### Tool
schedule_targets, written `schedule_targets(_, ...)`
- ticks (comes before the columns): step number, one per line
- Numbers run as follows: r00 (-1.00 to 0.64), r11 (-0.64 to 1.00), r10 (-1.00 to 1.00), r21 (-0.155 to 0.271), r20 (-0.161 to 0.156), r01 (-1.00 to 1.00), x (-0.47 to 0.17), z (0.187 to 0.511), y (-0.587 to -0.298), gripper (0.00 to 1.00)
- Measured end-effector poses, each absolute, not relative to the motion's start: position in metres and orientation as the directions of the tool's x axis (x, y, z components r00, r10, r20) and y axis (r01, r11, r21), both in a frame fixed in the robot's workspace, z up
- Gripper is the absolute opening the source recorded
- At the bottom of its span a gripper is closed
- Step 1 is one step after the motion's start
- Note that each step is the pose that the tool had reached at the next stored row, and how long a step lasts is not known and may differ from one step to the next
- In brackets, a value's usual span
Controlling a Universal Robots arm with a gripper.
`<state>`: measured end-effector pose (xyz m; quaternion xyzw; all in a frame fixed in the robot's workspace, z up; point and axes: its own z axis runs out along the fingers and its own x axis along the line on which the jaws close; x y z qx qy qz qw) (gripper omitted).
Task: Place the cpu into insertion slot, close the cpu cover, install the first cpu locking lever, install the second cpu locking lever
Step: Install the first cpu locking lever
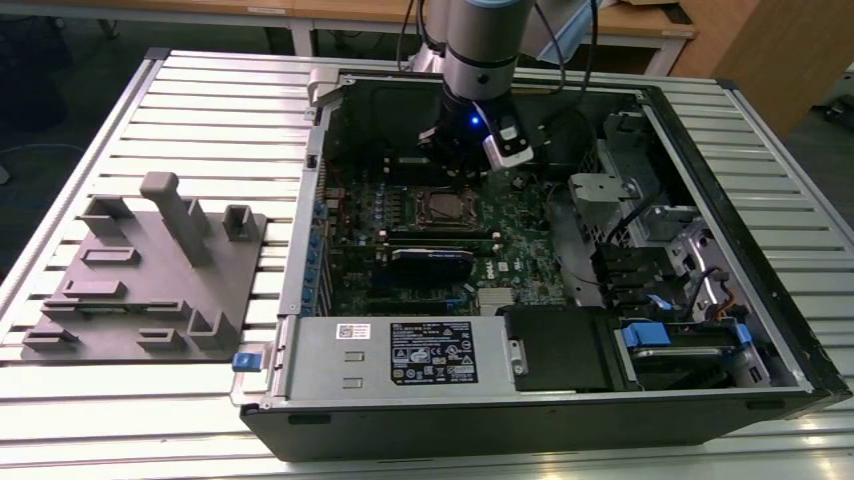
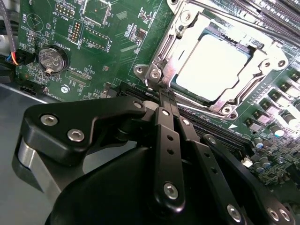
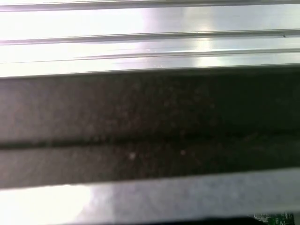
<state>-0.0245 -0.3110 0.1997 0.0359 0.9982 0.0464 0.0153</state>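
Resting in the insertion slot [image 2: 213, 70]: the cpu [image 2: 216, 68], cpu cover [image 2: 176, 37] lying over it.
Fingers [image 2: 165, 101] are pressing together, gripping nothing; tips are touching the cover's corner.

From where I sit, my gripper [image 2: 161, 91] hangs inside the open computer case [image 1: 747, 330], fingers pressed together, tips right at a corner of the cpu cover [image 2: 164, 61], which lies flat over the cpu [image 2: 218, 63]. Room above the insertion slot [image 1: 437, 208] is open. Toward the case's front edge, a long black card [image 1: 430, 264] stands up from the motherboard [image 1: 527, 250] and blocks a low pass. Along the exterior view's right, drive bays and cables [image 1: 641, 240] crowd in. The case walls hem me on all sides. Outside, at the table's [image 1: 200, 110] left edge in the exterior view, a grey fixture [image 1: 147, 270] stands.
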Motion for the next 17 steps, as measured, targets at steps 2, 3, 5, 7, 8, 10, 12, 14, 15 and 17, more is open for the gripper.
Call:
schedule_targets(2,-0.997,0.993,0.073,0.092,-0.027,0.07,-0.0245,0.1999,-0.311,0.11)
schedule_targets(3,-0.997,0.993,0.073,0.091,-0.027,0.07,-0.0245,0.1998,-0.311,0.11)
schedule_targets(5,-0.997,0.994,0.073,0.083,-0.028,0.071,-0.0246,0.1999,-0.311,0.11)
schedule_targets(7,-0.997,0.995,0.073,0.076,-0.028,0.07,-0.0245,0.1996,-0.311,0.11)
schedule_targets(8,-0.997,0.995,0.073,0.075,-0.028,0.07,-0.0244,0.1994,-0.311,0.11)
schedule_targets(10,-0.997,0.995,0.073,0.073,-0.028,0.07,-0.0245,0.199,-0.311,0.11)
schedule_targets(12,-0.997,0.995,0.073,0.07,-0.028,0.07,-0.0244,0.1985,-0.3111,0.11)
schedule_targets(14,-0.997,0.995,0.073,0.068,-0.029,0.07,-0.0244,0.1978,-0.311,0.11)
schedule_targets(15,-0.997,0.995,0.073,0.067,-0.029,0.07,-0.0244,0.1974,-0.311,0.11)
schedule_targets(17,-0.997,0.995,0.072,0.064,-0.029,0.07,-0.0244,0.1968,-0.311,0.11)
